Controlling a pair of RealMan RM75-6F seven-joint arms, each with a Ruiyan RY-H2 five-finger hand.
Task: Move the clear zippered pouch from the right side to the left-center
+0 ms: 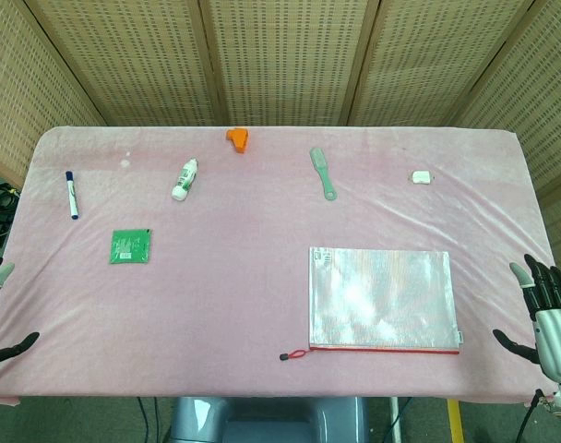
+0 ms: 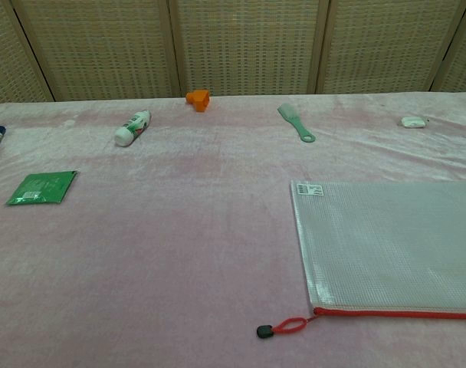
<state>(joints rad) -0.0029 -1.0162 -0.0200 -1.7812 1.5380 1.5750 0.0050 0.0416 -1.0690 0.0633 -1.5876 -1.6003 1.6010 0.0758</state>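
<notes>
Clear zippered pouch (image 1: 382, 298) lay flat, untouched; the right hand (image 1: 550, 314), fingers apart and empty, should probably pinch its red-zippered edge and slide it leftward.

Head view looks steeply down over the whole pink table (image 1: 262, 305) from its near edge, facing 12 o'clock. Chest view sits lower and closer, sharing the table's middle and far edge.
</notes>
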